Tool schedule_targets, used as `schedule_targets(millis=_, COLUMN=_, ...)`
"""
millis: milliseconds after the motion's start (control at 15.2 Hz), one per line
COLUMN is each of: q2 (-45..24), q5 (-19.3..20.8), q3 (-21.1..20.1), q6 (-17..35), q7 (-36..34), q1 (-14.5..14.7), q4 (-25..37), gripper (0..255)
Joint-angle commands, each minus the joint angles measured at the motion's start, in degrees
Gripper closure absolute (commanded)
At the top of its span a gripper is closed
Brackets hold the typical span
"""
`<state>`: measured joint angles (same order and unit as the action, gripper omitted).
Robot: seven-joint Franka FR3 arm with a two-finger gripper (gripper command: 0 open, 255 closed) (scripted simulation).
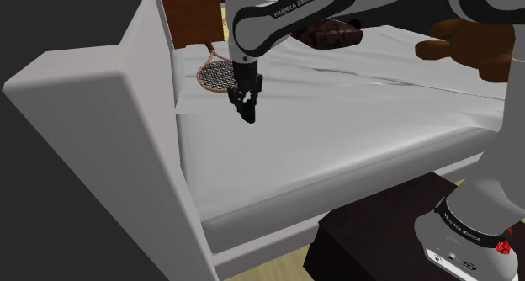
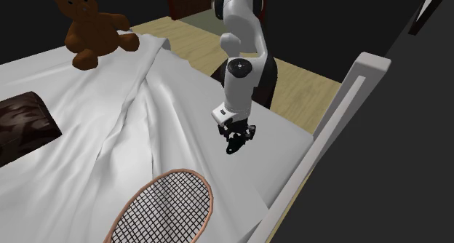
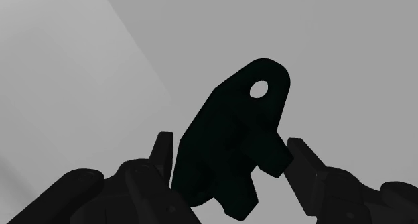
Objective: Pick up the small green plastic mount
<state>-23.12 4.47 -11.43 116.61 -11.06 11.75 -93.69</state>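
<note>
Mount [image 3: 228, 142] clasped betw. fingers [image 3: 163, 151], frame centre.
Near-black green, flat, rounded tab w/ round hole; smooth grey bed [image 3: 335, 55] behind.

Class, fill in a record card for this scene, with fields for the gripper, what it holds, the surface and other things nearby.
Gripper: the gripper is shut on the mount, above the bed
Held thing: mount, very dark, nearly black, with a round hole near one end
Surface: bed with a white sheet
Nearby: racket, brown teddy bear, dark brown cushion
</note>
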Motion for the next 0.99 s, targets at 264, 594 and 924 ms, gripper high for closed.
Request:
schedule_targets(millis=264, q2=1.13, q5=-0.32, q3=-0.14, q6=-3.91, q7=0.22, q1=-0.03, q4=2.79, gripper=255)
schedule_targets(millis=594, q2=1.93, q5=-0.53, q3=-0.25, q6=-7.41, q7=0.35, q1=-0.01, q4=5.51, gripper=255)
schedule_targets(millis=924, q2=2.27, q5=-0.63, q3=-0.3, q6=-9.69, q7=0.42, q1=0.03, q4=7.45, gripper=255)
